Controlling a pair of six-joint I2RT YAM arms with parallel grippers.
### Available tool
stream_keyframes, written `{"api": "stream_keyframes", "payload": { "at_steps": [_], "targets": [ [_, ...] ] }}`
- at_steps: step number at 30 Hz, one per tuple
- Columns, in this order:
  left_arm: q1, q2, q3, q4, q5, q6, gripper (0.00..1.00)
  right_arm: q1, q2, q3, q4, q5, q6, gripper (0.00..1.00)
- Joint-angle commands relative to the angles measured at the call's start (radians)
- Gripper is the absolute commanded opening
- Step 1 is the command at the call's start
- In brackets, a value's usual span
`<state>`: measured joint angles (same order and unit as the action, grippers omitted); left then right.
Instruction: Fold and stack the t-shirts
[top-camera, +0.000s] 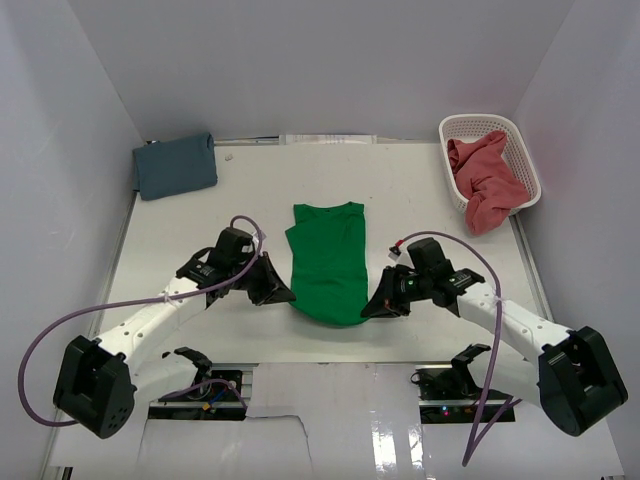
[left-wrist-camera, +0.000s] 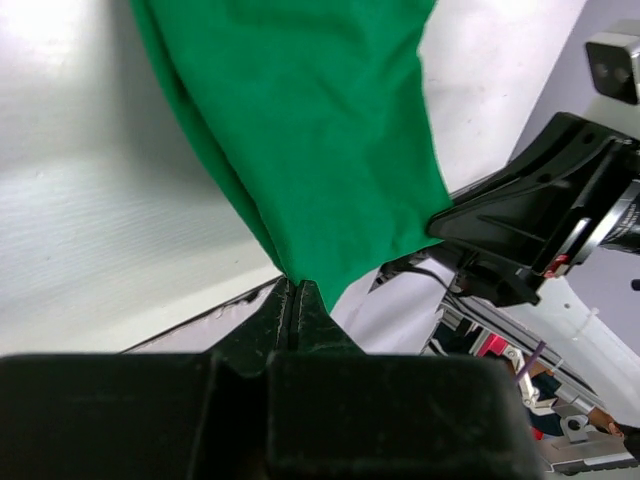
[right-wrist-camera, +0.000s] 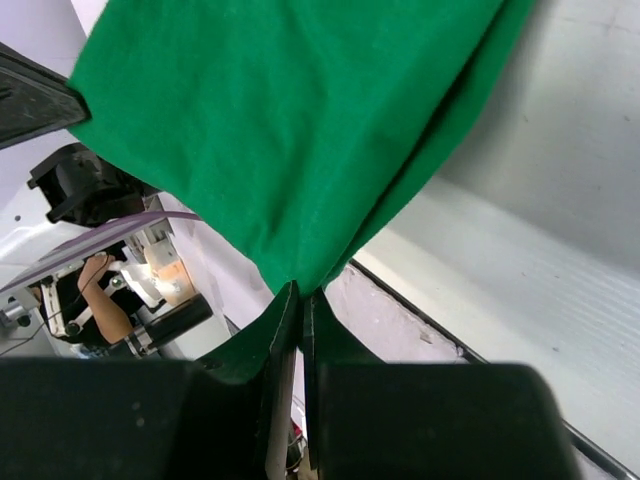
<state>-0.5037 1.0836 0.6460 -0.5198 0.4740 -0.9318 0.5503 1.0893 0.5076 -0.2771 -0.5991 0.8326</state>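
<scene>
Green t-shirt (top-camera: 326, 262), near hem corners clamped in left pincer (top-camera: 285, 297), right pincer (top-camera: 369, 311)

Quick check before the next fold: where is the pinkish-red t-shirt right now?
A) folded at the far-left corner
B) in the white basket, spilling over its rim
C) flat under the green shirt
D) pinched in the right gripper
B: the red t-shirt lies bunched in the white basket at the far right of the table, one end hanging over the basket's near rim.
</scene>
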Motion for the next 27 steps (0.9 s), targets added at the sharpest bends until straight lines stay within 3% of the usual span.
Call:
{"api": "stream_keyframes", "payload": {
  "at_steps": [1,10,16,27],
  "targets": [
    [0.002,0.022,0.084,-0.057,-0.023,0.017,0.00,0.000,0.014,0.083,-0.059,-0.011,-0.024,0.08],
    [0.086,0.076,0.204,-0.068,-0.025,0.070,0.00,-0.075,0.095,0.238,-0.082,-0.056,-0.094,0.08],
    [0.172,0.182,0.289,-0.026,-0.002,0.128,0.00,-0.139,0.210,0.413,-0.139,-0.067,-0.184,0.08],
    [0.212,0.386,0.544,-0.008,-0.003,0.172,0.00,-0.168,0.369,0.617,-0.159,-0.082,-0.217,0.08]
  ]
}}
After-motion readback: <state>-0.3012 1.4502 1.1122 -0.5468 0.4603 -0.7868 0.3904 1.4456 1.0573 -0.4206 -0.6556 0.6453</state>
